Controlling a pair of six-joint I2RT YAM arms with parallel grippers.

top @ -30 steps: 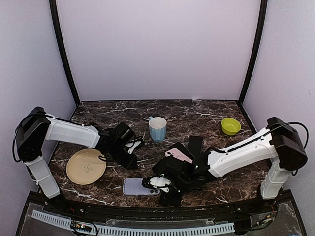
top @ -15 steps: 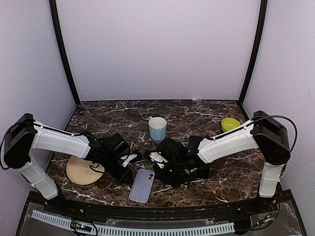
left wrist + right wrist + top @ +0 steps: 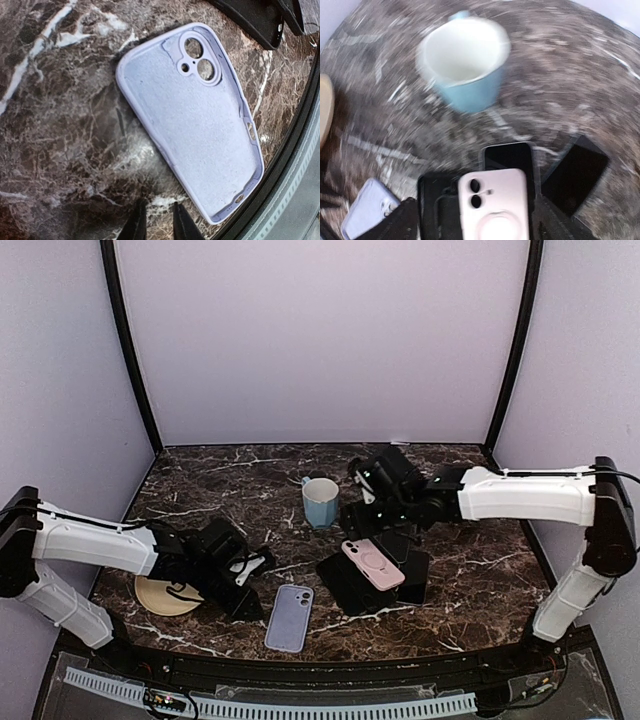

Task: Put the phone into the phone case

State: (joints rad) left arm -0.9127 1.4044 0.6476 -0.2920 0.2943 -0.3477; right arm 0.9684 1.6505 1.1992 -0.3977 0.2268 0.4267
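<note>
While the light purple phone case [image 3: 290, 618] is lying open side up on the worktop [image 3: 220, 480] at the lower middle of the top view, the pink phone [image 3: 372, 564] case is lying back up a little to the right of it. The pink case is resting on a pile of black phones and cases [image 3: 345, 585]. The two cases are sitting apart, not touching. The left end effector [image 3: 157, 222] is hovering just beside the purple case, on its left in the top view. Its fingers are nearly closed, with only a thin gap, and they are holding nothing. The right end effector [image 3: 358, 502] is hanging in the air above the pile, near the blue mug [image 3: 320, 502]. Its fingers are spread wide, with nothing between them. So the phone is not going into the purple case yet, and I think the step in hand is getting hold of the phone. Next, the right end effector is going to need to come down, close on the phone's long sides and lift it. Then it should lay the phone into the case with the camera end over the camera hole.
</note>
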